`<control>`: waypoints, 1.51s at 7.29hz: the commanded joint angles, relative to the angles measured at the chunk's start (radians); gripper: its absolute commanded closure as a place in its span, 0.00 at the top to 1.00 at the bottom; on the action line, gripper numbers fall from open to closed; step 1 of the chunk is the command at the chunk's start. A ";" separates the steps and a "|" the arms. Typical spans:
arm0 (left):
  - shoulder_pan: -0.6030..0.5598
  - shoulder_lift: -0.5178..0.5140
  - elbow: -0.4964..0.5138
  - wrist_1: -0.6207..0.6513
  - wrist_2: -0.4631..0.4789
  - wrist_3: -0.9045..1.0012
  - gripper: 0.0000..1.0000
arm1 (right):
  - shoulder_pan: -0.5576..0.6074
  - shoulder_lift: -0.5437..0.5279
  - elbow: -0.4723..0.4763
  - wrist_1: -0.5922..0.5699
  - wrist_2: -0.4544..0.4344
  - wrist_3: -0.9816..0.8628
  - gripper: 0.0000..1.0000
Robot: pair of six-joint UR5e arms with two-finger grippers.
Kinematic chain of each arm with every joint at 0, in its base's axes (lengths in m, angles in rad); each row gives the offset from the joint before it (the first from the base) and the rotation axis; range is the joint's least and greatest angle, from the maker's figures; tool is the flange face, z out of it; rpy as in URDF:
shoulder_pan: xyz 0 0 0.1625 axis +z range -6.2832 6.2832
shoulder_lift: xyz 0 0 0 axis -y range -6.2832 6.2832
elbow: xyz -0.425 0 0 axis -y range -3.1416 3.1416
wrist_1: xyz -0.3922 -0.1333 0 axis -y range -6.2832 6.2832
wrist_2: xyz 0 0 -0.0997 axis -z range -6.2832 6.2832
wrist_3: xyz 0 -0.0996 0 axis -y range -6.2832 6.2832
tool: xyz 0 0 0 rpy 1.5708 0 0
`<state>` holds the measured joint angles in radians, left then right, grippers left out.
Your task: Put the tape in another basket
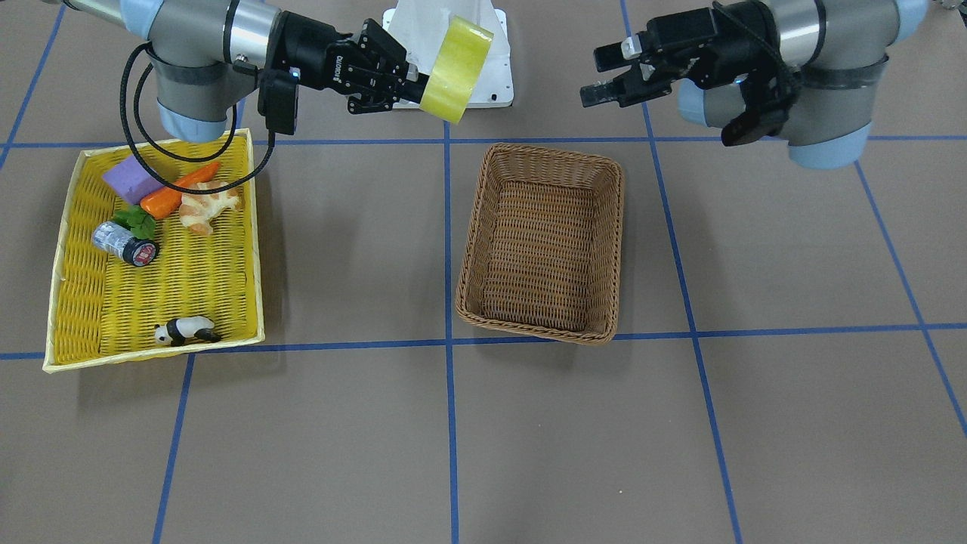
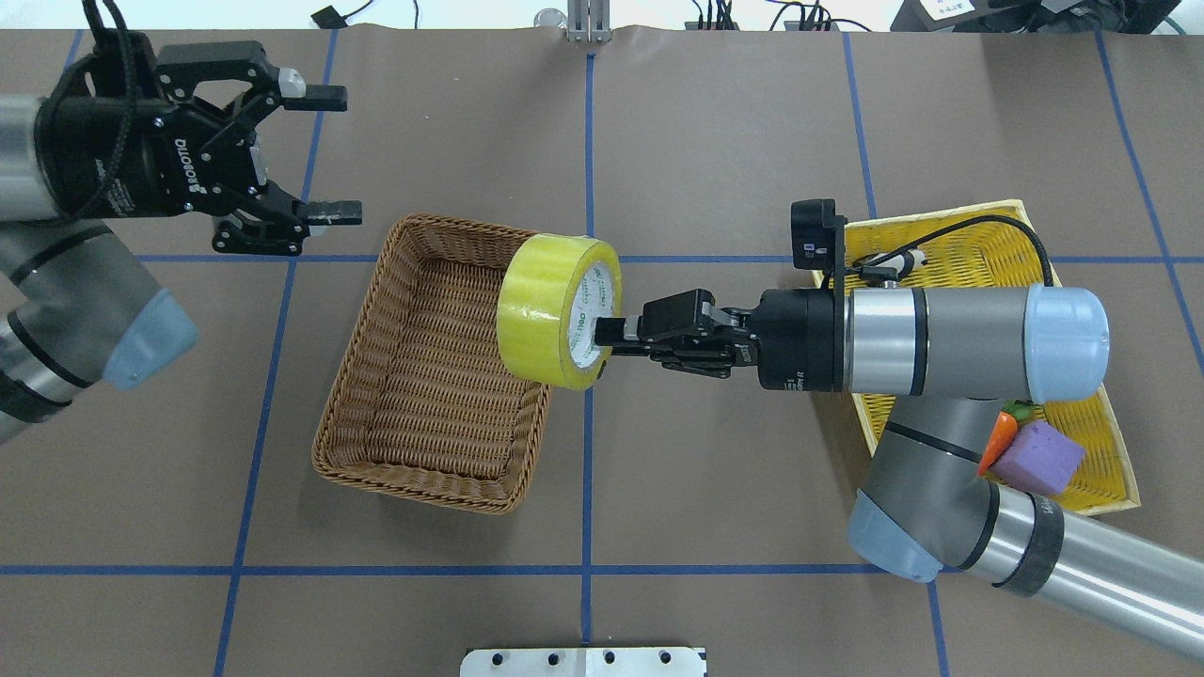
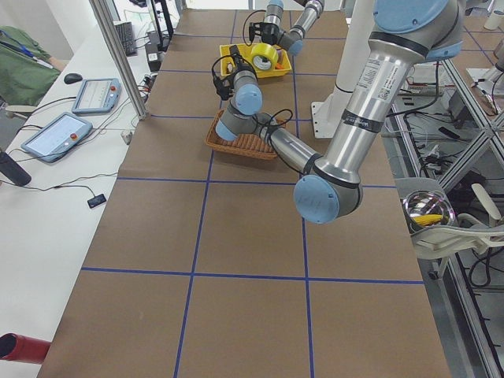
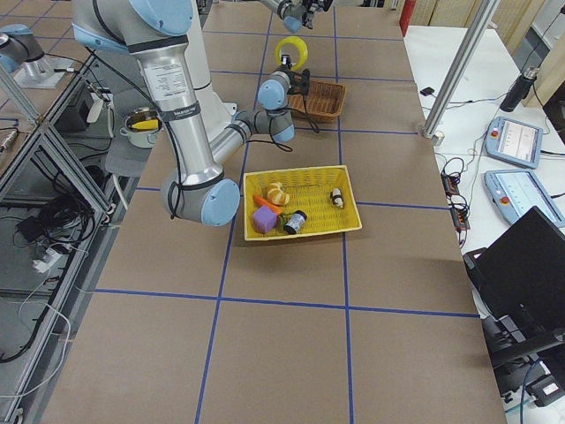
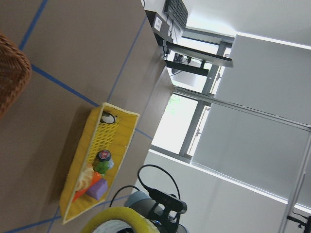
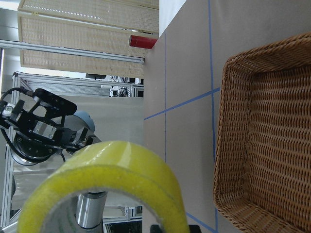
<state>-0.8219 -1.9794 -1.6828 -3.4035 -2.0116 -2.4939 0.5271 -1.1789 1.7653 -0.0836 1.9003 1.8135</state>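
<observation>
Table [image 2: 715,141]: brown, blue grid lines.
Yellow tray [image 1: 189,279]: on right arm's side, holds purple block [image 1: 132,179], carrot [image 1: 177,191], silver cylinder [image 1: 123,243], panda figure [image 1: 185,331].
Basket [image 2: 423,376]: brown wicker, mid-table.
Tape [image 2: 555,310]: off table, on edge, overlapping basket rim nearest right arm in overhead view.
Right claw [image 2: 604,340]: clamped on tape wall, one finger inside core.
Left claw [image 2: 334,155]: fingers wide apart, holding nothing, raised beyond basket's far side.

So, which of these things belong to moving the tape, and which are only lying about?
Belong to the job: tape, gripped by the right tool; brown wicker basket, empty.

Only lying about: yellow tray holding purple block, carrot, silver can, panda figure; left tool, open, holding nothing.
</observation>
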 commanded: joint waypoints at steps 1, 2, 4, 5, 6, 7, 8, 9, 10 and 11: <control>0.085 -0.001 -0.001 -0.051 0.105 -0.014 0.98 | -0.007 0.027 0.010 -0.001 0.002 0.036 0.00; 0.096 -0.001 -0.003 -0.051 0.105 -0.014 0.98 | -0.013 0.057 0.003 -0.004 -0.004 0.038 0.00; 0.121 -0.002 0.002 -0.051 0.105 -0.014 0.98 | -0.015 0.065 -0.003 -0.007 -0.006 0.038 0.00; 0.128 -0.012 -0.001 -0.049 0.106 -0.014 0.98 | -0.015 0.062 -0.004 -0.007 -0.006 0.038 0.00; 0.136 -0.018 -0.003 -0.048 0.108 -0.014 0.98 | -0.015 0.062 -0.009 -0.007 -0.006 0.038 0.00; 0.145 -0.019 -0.002 -0.048 0.108 -0.014 0.98 | -0.018 0.064 -0.013 -0.005 -0.006 0.038 0.00; 0.162 -0.021 -0.002 -0.048 0.108 -0.014 0.98 | -0.018 0.064 -0.013 -0.004 -0.006 0.038 0.00; 0.196 -0.044 0.005 -0.046 0.116 -0.014 0.97 | -0.018 0.064 -0.015 -0.004 -0.006 0.038 0.00; 0.217 -0.048 0.005 -0.046 0.137 -0.011 0.97 | -0.016 0.064 -0.013 -0.004 -0.006 0.038 0.00; 0.222 -0.048 0.005 -0.046 0.137 -0.011 0.97 | -0.016 0.062 -0.015 -0.004 -0.006 0.038 0.00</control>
<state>-0.6146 -2.0238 -1.6790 -3.4501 -1.8822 -2.5061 0.5101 -1.1155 1.7513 -0.0875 1.8945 1.8515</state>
